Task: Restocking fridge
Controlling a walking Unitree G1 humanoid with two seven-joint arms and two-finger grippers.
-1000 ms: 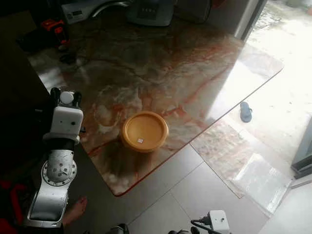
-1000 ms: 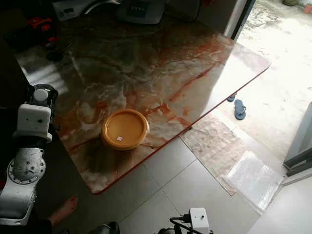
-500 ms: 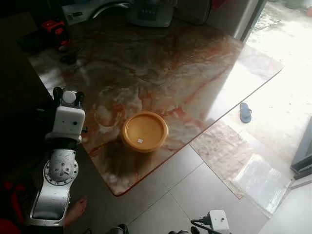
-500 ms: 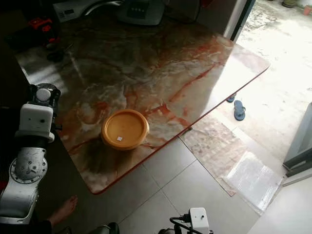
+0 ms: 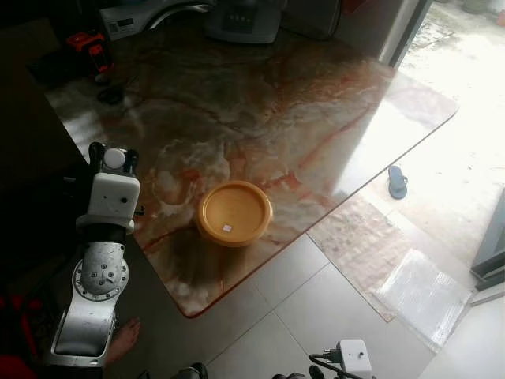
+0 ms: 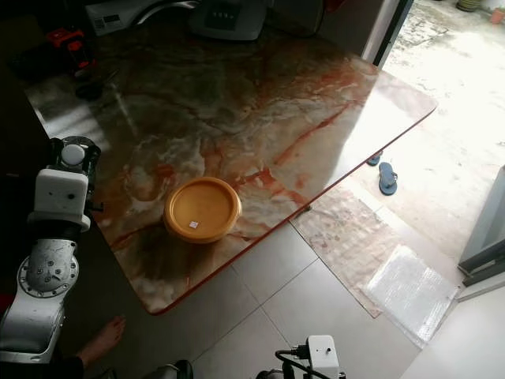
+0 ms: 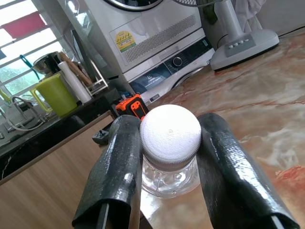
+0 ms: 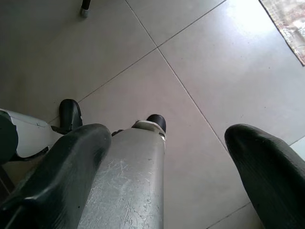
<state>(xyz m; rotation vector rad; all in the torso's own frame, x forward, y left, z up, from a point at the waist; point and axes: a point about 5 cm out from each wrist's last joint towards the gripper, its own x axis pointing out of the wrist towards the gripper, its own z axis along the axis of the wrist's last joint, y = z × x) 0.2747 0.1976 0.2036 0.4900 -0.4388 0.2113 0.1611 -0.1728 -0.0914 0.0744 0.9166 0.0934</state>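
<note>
- Marble table (image 5: pixel 300 118) fills most of my head views, tiled floor (image 5: pixel 316 316) below it, bright doorway off to the right.
- One clear bottle (image 7: pixel 170 143) with a white cap, pinched at the neck by my left gripper (image 7: pixel 169 164), held upright over the table's left edge.
- Risk: the fingers (image 7: pixel 119 176) sit only on the cap and neck. A jolt while walking could swing the body and slip it out, I'd guess.
- Risk: no fridge in sight, so I must turn. The raised left arm could clip the table edge.
- Right gripper (image 8: pixel 167 157) hangs low, spread wide, empty, over the floor.
- Count: one yellow bowl (image 5: pixel 234 212) near the front table edge, two sandals (image 5: pixel 398 181) by the doorway, one bare foot (image 5: pixel 123 338) by my left arm.
</note>
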